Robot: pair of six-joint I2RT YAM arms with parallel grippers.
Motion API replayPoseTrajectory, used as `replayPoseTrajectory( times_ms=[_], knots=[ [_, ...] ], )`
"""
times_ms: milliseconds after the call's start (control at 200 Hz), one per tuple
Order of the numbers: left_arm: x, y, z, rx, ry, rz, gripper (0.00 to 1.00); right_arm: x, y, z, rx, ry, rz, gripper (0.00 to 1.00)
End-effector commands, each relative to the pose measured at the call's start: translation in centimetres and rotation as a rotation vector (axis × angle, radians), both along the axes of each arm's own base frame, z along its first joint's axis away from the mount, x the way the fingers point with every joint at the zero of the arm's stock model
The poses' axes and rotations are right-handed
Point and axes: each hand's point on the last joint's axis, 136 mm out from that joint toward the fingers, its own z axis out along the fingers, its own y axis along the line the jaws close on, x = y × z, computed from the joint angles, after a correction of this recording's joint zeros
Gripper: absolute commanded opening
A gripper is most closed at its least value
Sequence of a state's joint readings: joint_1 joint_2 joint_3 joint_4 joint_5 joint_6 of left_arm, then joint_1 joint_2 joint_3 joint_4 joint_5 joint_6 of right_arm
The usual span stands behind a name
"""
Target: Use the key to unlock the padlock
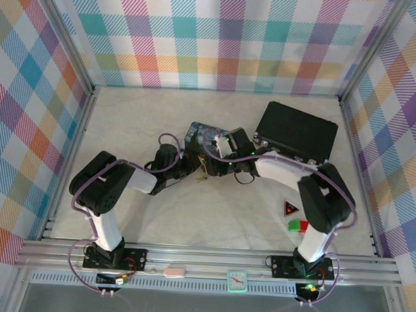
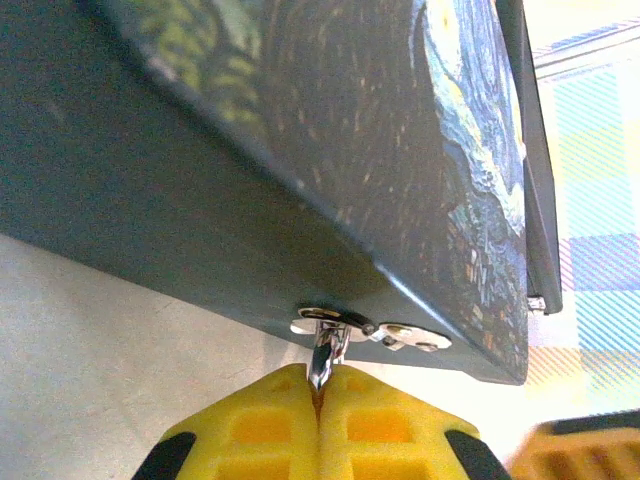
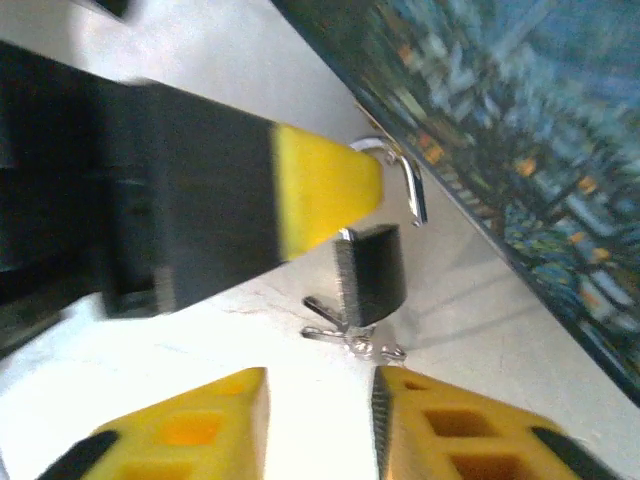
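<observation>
The padlock [image 3: 375, 268] has a dark body and a thin silvery shackle [image 3: 408, 185] that is hooked to the painted tin's [image 3: 500, 130] edge. It hangs tilted just above the table. The key [image 3: 350, 335], a small silvery cluster, sticks out of the padlock's lower end. My left gripper [image 2: 320, 385] is shut on a shiny bit of the shackle [image 2: 325, 355] under the tin's hasp [image 2: 330, 322]. Its yellow fingertip [image 3: 325, 185] lies beside the shackle. My right gripper [image 3: 320, 400] is open, and its fingers [image 3: 455, 430] stop just short of the key.
The painted tin [image 1: 203, 134] lies mid-table with both grippers crowded at its near edge. A flat black case [image 1: 298, 130] sits at the back right. A red triangle [image 1: 290, 207] and a red-green piece [image 1: 297, 226] lie near the right arm. Checked walls enclose the table.
</observation>
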State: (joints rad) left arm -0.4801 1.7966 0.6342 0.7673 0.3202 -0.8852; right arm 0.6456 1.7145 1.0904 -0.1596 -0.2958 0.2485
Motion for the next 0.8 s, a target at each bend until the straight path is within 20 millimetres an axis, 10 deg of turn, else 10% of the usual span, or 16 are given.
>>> replayPoseTrajectory(
  times_ms=[0, 215, 795],
  knots=[
    [0.4, 0.4, 1.0, 0.013, -0.014, 0.038, 0.00, 1.4, -2.4, 2.8, 0.035, 0.008, -0.187, 0.46],
    [0.9, 1.2, 1.5, 0.011, -0.024, 0.119, 0.00, 5.2, -7.0, 3.6, 0.047, 0.034, -0.546, 0.62],
    [1.5, 2.5, 1.3, -0.162, -0.045, 0.319, 0.00, 9.8, -4.6, -2.7, 0.209, 0.215, -0.775, 0.65]
  ],
)
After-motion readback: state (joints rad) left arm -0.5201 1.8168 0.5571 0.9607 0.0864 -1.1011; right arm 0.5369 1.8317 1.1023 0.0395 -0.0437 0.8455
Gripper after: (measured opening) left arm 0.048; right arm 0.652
